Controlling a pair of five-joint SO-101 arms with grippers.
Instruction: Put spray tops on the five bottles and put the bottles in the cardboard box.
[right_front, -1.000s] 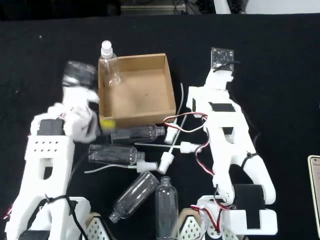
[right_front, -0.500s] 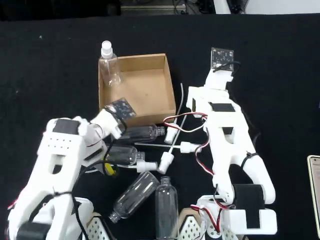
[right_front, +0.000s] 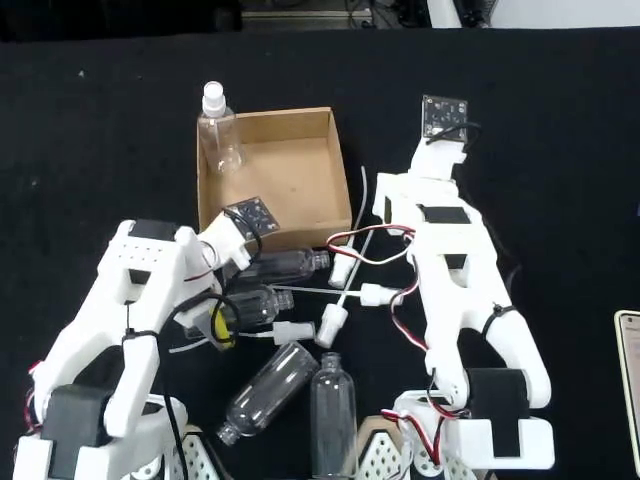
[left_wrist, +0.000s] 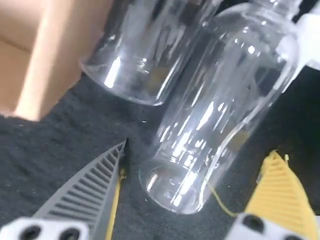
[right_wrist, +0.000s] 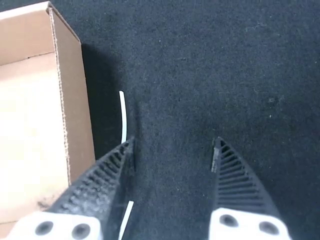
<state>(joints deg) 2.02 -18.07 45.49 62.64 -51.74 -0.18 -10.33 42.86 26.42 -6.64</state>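
My left gripper (left_wrist: 198, 149) is open, its grey and yellow fingers astride the base of a clear bottle (left_wrist: 220, 105) lying on the black table. In the high view that bottle (right_front: 256, 303) has a bare neck, and the left gripper (right_front: 232, 310) is at its base. A second bare bottle (right_front: 288, 266) lies against the cardboard box (right_front: 322, 190). One capped bottle (right_front: 218, 130) stands in the box's far corner. Two more bare bottles (right_front: 268, 388) (right_front: 333, 408) lie near the front. My right gripper (right_wrist: 172, 144) hangs open over bare table beside the box (right_wrist: 30, 115).
Loose spray tops (right_front: 335, 320) (right_front: 376, 293) with thin white tubes lie between the arms. Another tube (right_wrist: 122, 117) lies by the box's wall. The right arm (right_front: 450, 250) stretches along the table's right half. A flat device (right_front: 630, 360) sits at the right edge.
The left arm swung away from the box's side and came down over the lying bottles; its open gripper now straddles a bottle's base. The right arm stayed still.
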